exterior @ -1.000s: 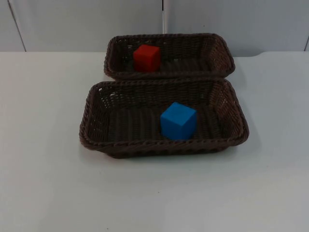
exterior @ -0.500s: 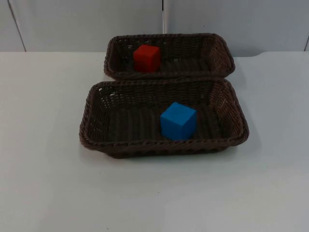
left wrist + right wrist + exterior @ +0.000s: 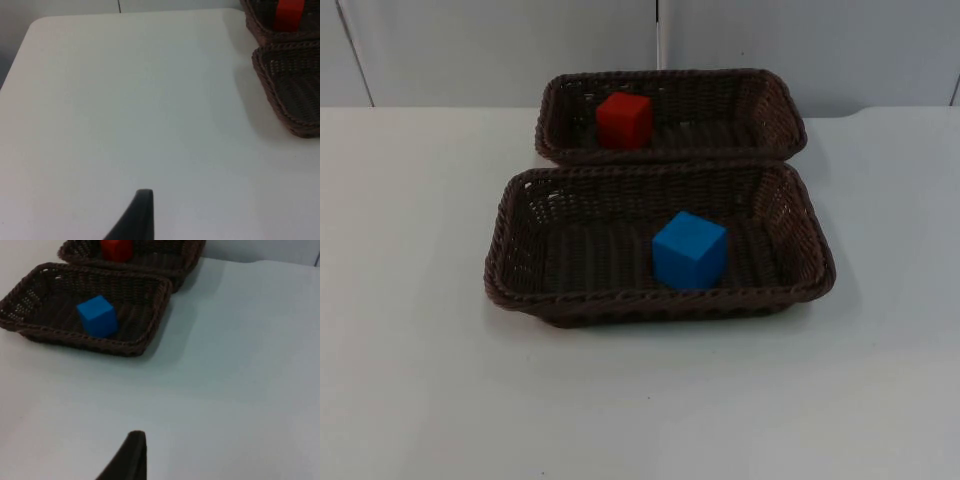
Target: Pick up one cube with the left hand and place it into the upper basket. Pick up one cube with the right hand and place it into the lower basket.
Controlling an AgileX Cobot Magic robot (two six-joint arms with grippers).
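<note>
1. Left gripper (image 3: 142, 210): above bare white bench (image 3: 410, 380), well apart from both baskets; whether its jaws are apart or together cannot be told.
2. Red cube (image 3: 623, 119): in the upper basket (image 3: 772, 100), left of centre.
3. Blue cube (image 3: 689, 250): in the lower basket (image 3: 510, 260), right of centre.
4. Right gripper (image 3: 134, 452): over the bench, well apart from the blue cube; jaw state cannot be told.

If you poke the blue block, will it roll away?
Probably not: the blue cube has flat faces and sits flat in the lower basket, so it would likely slide, and the woven walls should stop it. It looks solid, maybe foam, so likely light.
</note>
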